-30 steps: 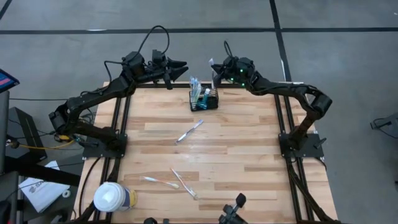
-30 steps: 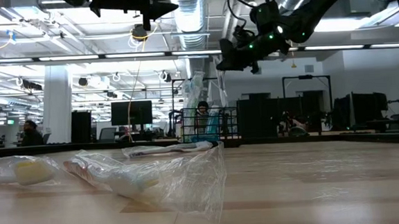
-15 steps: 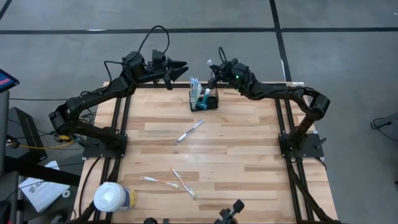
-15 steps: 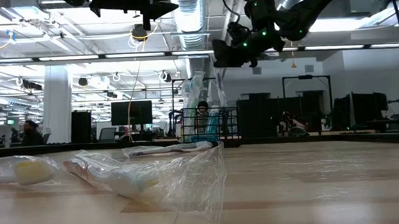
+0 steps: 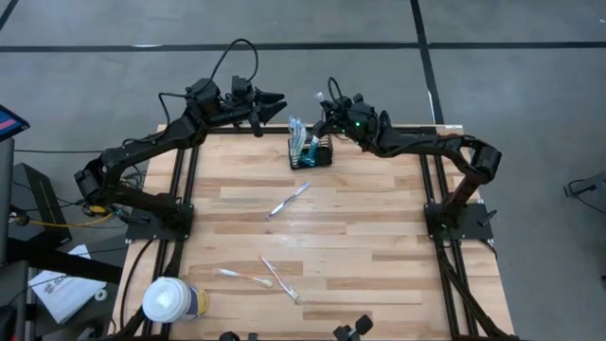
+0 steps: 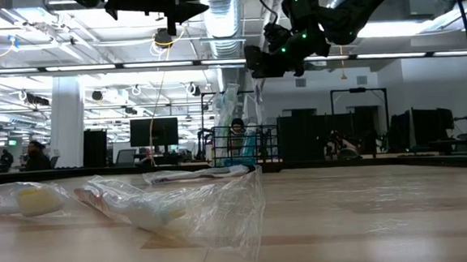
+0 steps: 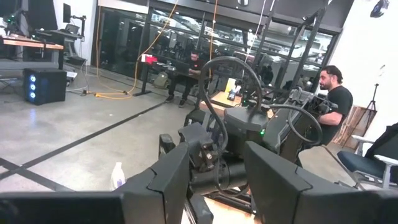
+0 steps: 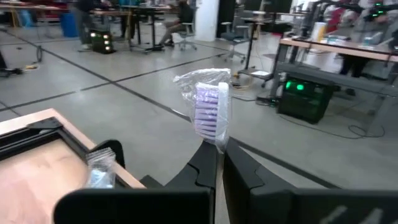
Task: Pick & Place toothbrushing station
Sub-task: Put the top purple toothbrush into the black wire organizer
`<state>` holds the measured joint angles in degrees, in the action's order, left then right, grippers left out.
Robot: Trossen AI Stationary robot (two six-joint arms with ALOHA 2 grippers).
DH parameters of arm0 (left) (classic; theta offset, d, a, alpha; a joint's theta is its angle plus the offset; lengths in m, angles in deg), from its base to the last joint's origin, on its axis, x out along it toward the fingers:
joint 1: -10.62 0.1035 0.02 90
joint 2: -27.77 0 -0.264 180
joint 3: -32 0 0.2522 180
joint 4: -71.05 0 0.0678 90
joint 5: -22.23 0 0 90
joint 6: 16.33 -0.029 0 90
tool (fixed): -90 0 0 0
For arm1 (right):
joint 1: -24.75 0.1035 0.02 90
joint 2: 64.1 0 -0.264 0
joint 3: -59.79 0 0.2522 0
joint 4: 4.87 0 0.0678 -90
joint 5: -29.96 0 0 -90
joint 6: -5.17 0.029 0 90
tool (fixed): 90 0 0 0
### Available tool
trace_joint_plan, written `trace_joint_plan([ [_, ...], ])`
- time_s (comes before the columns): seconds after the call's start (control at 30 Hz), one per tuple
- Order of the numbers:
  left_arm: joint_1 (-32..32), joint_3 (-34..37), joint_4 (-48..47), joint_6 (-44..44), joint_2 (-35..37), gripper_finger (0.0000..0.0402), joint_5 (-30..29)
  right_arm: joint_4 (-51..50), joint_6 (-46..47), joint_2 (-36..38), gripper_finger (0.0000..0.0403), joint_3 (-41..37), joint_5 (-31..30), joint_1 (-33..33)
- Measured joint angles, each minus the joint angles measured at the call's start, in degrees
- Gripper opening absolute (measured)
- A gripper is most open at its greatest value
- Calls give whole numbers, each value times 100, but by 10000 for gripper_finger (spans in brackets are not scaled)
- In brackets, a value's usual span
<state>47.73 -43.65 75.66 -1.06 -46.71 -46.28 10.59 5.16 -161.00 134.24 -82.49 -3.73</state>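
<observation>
The black wire basket point(image 5: 311, 152) stands near the table's far edge, holding upright toothbrushes and teal tubes; it also shows in the low view point(image 6: 247, 146). My right gripper point(image 5: 323, 101) hangs in the air just beyond the basket's far right side, shut on a wrapped toothbrush point(image 8: 212, 102) with purple-white bristles. It shows high in the low view point(image 6: 255, 60). My left gripper point(image 5: 276, 102) waits open and empty in the air to the basket's far left, and its fingers stand apart in the left wrist view point(image 7: 216, 171). My right gripper pinches the toothbrush between its two fingers, on the neck just below the head point(image 8: 219, 144). The brush stands upright across the fingers, and its wrapped head sticks up above them. It is lifted clear of the table and the basket.
Three loose wrapped toothbrushes lie on the wooden table: one at the middle point(image 5: 289, 199), two near the front point(image 5: 244, 277) point(image 5: 280, 279). A white-lidded cup point(image 5: 173, 301) stands at the near left corner. Plastic wrap point(image 6: 181, 203) fills the low view's foreground. People sit in the room beyond.
My right gripper has gone toward the table's left and a little up, carrying the toothbrush closer to the spot above the basket's far side. It has stayed shut.
</observation>
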Motion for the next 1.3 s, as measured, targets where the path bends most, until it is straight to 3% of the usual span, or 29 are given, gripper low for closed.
trace_joint_plan([
  [0.2, 0, 0, 0, -2, 0, 147, 2, 204, 56, -67, 0, -34, -112, 82],
  [0.47, 0, 0, 0, -2, 0, 147, 2, 1071, 562, -140, 0, -981, -649, 261],
  [0.93, 0, 0, 2, -177, -1, 147, 2, 1582, 715, -181, 0, -1540, -613, 228],
  [1.3, 0, 0, 1, -268, 0, 147, 1, 3046, -38, -181, 0, -1882, -892, 216],
])
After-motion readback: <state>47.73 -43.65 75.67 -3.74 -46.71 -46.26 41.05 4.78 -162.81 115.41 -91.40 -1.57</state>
